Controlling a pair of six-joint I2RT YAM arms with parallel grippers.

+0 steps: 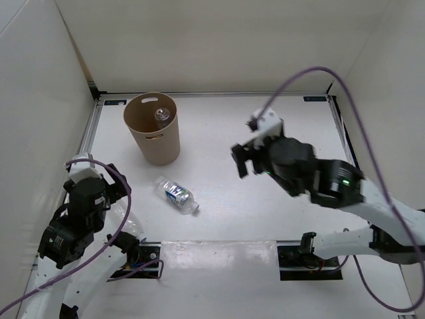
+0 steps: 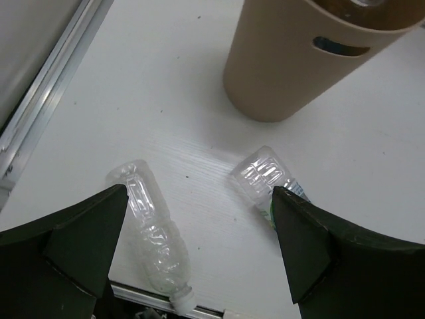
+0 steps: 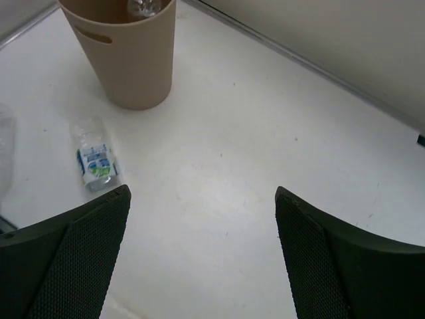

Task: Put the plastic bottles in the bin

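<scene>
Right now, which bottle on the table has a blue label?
The labelled bottle lying on its side, nearest the bin. The bare bottle, at the near-left edge, has none.

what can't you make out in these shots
- Top view: what the bin holds beneath the top bottle, hidden by its wall.
- Top view: bare bottle, mostly behind the left arm.
- Left wrist view: labelled bottle, cap end behind the left end effector finger.
- Right wrist view: bin's far rim, cut by the top edge.
- Label print: too small.
</scene>
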